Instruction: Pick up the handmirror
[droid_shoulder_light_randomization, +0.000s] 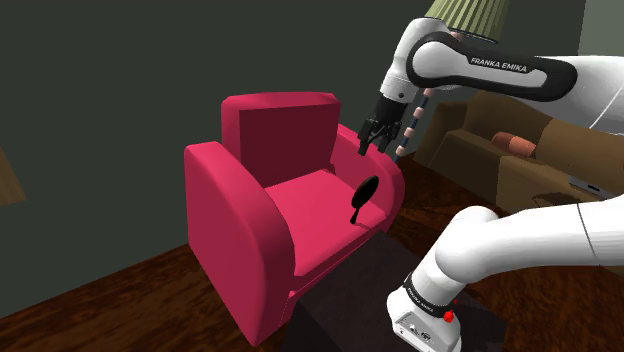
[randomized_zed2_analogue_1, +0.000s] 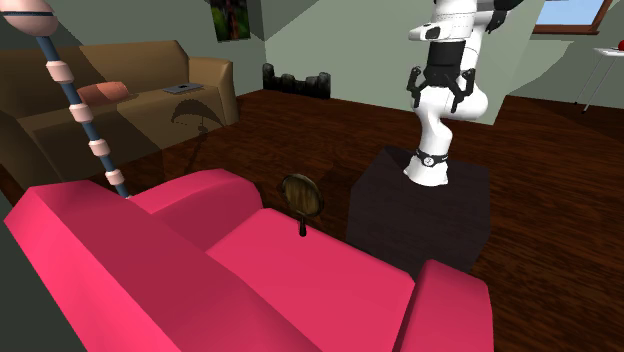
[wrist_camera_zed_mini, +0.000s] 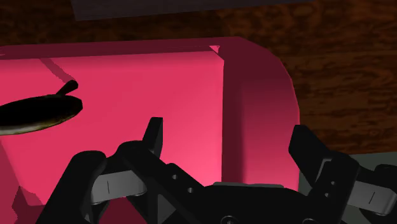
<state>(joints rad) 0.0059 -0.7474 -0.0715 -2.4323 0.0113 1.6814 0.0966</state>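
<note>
**Shoulder view: gripper (droid_shoulder_light_randomization: 375, 138) spread open, higher than the hand mirror (droid_shoulder_light_randomization: 362, 198)**

The hand mirror is seen propped on the seat of the pink armchair (droid_shoulder_light_randomization: 262, 215), handle downward, close to the arm at that view's right. The gripper is held well apart from it, with nothing clasped. In the wrist view the two fingers (wrist_camera_zed_mini: 153, 133) are spread wide, and the hand mirror (wrist_camera_zed_mini: 38, 114) is seen off to one side, not between them.

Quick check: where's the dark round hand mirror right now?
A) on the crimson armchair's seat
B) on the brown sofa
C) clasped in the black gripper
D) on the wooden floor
A: the dark round hand mirror stands handle-down on the seat of the crimson armchair, and the black two-finger gripper hangs open, apart from it.
</note>
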